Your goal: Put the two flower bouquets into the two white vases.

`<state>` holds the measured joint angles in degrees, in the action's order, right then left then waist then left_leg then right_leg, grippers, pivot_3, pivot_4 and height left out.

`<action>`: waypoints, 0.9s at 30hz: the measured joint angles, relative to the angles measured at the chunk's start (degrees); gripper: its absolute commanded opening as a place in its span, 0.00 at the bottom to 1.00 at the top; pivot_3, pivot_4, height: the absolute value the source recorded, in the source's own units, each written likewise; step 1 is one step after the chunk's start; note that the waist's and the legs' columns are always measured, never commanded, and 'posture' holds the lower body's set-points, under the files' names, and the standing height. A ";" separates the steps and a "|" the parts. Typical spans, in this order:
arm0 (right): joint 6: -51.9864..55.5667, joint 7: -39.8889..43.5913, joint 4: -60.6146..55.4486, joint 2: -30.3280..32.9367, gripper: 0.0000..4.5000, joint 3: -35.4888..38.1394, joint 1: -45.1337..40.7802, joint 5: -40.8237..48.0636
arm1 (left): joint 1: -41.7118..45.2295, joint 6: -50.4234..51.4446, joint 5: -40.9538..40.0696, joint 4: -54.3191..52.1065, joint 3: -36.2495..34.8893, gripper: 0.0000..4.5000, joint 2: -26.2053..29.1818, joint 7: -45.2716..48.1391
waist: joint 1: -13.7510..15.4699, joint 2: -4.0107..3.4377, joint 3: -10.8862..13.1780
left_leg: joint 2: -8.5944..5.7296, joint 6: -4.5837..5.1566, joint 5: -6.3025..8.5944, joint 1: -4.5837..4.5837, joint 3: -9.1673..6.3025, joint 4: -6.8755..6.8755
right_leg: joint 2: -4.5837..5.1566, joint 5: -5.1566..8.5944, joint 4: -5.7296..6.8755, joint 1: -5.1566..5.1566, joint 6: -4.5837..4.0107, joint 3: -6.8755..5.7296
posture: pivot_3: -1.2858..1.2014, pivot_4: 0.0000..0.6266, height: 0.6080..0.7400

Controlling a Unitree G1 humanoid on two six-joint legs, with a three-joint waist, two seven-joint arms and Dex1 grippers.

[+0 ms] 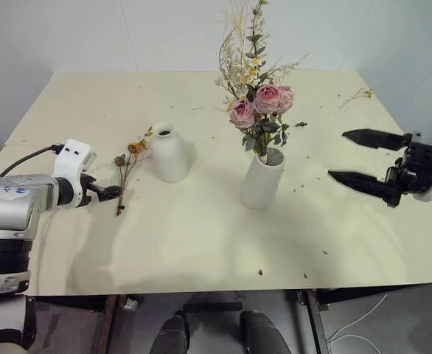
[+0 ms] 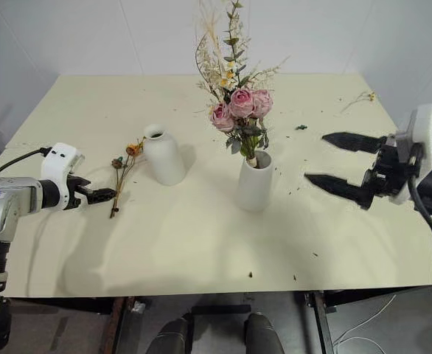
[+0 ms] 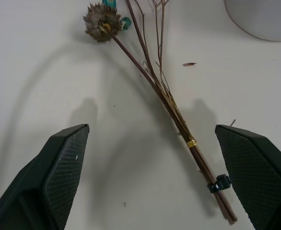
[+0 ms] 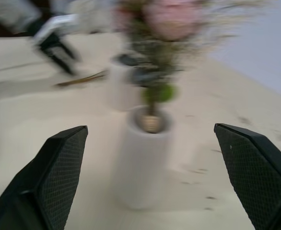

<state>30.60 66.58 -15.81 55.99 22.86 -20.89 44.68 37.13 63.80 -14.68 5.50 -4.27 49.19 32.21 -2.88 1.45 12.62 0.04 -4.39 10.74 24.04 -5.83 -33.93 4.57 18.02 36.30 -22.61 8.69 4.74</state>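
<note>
Nearest the head camera, at eight o'clock, the left gripper [image 1: 111, 193] hangs with jaws spread wide, empty, just beside the stem ends of the small dried bunch [image 1: 127, 168], which lies flat on the table [image 1: 201, 243]. At two o'clock of that bunch stands the rounded bottle vase [image 1: 169, 153], empty. At centre the rose bouquet [image 1: 259, 110] stands upright in the tapered vase [image 1: 263, 179]. At three o'clock the right gripper [image 1: 363, 158] hovers with jaws wide apart, holding nothing.

Left wrist view: the thin stems [image 3: 179, 120], bound by a gold band, lie between the open jaws. They look light and brittle, best pinched near the binding, gently.

Right wrist view: the filled vase [image 4: 143, 158] sits ahead between the parted jaws.
</note>
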 measured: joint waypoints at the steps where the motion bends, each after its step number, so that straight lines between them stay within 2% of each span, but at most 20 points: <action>1: 0.01 0.49 -0.70 0.00 0.99 -0.13 0.23 0.14 | 0.77 0.23 0.20 0.25 0.50 1.00 -0.89 -0.56 | 0.11 0.00 0.00 | -0.01 0.00 0.00 0.00 0.01 -0.01 | 0.00 -0.01 -0.07 0.02 0.02 0.01 | 0.52 0.24 1.00; 8: -0.52 2.09 -4.51 -0.57 0.99 -2.78 0.28 1.20 | 5.67 -0.39 1.35 9.83 2.57 1.00 -5.61 -2.05 | 0.53 0.00 0.00 | 0.00 -0.01 -0.01 0.03 0.04 -0.01 | 0.00 -0.09 -0.28 0.06 0.06 0.02 | 0.52 0.24 1.00; 11: -0.55 2.11 -5.52 -1.05 0.99 -4.53 -0.96 1.49 | 7.60 -1.10 1.55 12.66 3.30 1.00 -5.97 -1.49 | 1.02 0.00 -0.01 | -0.01 -0.01 0.00 0.03 0.05 0.00 | 0.00 -0.10 -0.27 0.05 0.07 0.02 | 0.52 0.24 1.00; 15: -0.54 1.26 -6.94 -1.80 1.00 -5.28 -1.79 1.91 | 8.68 -1.82 1.66 15.05 3.46 0.79 -5.94 -0.43 | 1.29 0.00 -0.01 | -0.01 -0.01 0.01 0.03 0.05 0.00 | 0.01 -0.11 -0.28 0.06 0.08 0.02 | 0.52 0.24 1.00; 25: -0.62 -0.54 -7.35 -2.90 1.00 -6.81 -2.55 1.85 | 10.30 -3.62 3.31 17.01 7.30 0.08 -4.72 4.10 | 1.36 0.01 -0.01 | -0.03 -0.01 0.01 0.04 0.05 0.00 | 0.03 -0.12 -0.28 0.07 0.08 0.03 | 0.52 0.24 1.00; 26: -0.66 -0.68 -7.35 -2.98 1.00 -6.86 -2.69 1.85 | 10.60 -3.91 3.61 17.56 7.57 0.02 -4.56 4.33 | 1.35 0.01 -0.01 | -0.03 -0.01 0.01 0.04 0.04 0.00 | 0.02 -0.12 -0.28 0.06 0.08 0.02 | 0.52 0.24 1.00; 27: -0.67 -0.97 -7.35 -3.14 1.00 -6.91 -2.90 1.84 | 10.66 -4.16 3.79 17.87 7.60 0.01 -4.46 4.71 | 1.34 0.01 -0.01 | -0.03 -0.01 0.01 0.04 0.04 0.00 | 0.02 -0.12 -0.28 0.06 0.08 0.03 | 0.52 0.24 1.00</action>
<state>29.93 65.60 -23.16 52.85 15.95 -23.79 46.52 47.79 59.64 -10.89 23.37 3.32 44.72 36.92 -1.54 1.46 12.61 0.01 -4.41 10.75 24.08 -5.79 -33.92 4.59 17.90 36.02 -22.55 8.77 4.76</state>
